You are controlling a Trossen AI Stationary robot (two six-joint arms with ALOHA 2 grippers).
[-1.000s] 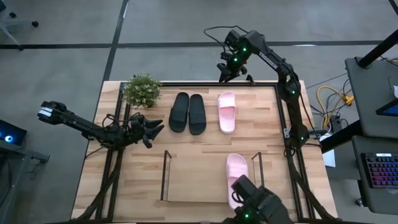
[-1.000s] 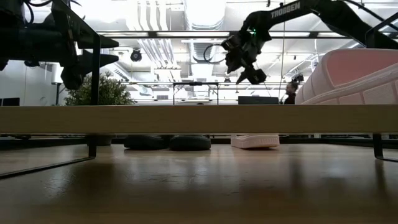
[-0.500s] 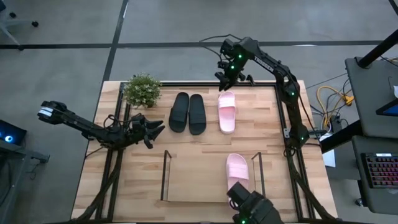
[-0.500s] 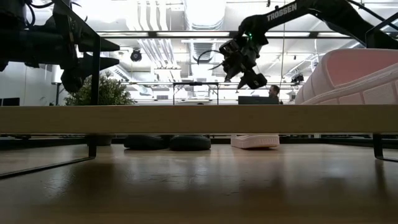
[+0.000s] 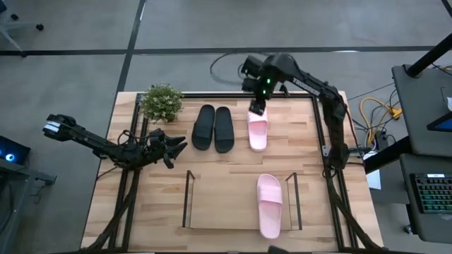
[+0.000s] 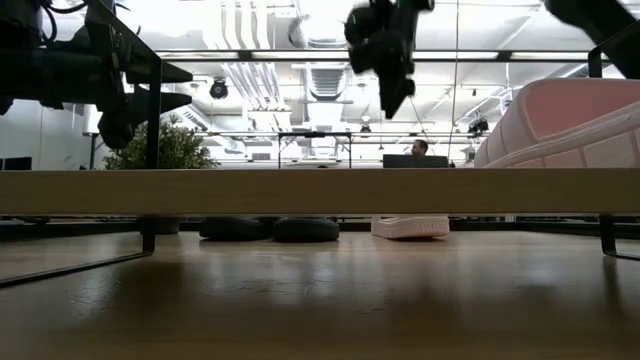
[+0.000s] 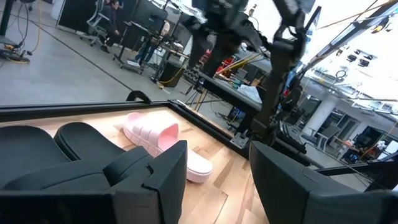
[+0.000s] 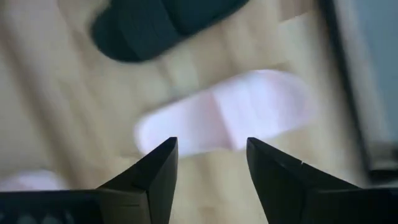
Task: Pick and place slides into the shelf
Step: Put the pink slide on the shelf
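The right gripper (image 5: 258,109) hangs above the far end of a pink slide (image 5: 257,128) at the table's far edge, fingers spread apart with nothing between them; its wrist view looks down past both fingers (image 8: 155,171) at that slide (image 8: 224,118). Left of that slide and just beside it lies the black pair (image 5: 213,128), side by side, with a small plant (image 5: 162,101) at the far left corner. The second pink slide (image 5: 269,204) lies on the right end of the shelf (image 5: 219,201), near the table's front edge, beside the right upright frame. The left gripper (image 5: 173,144) waits over the table's left side, fingers parted and empty. No brand or writing can be read on the slides.
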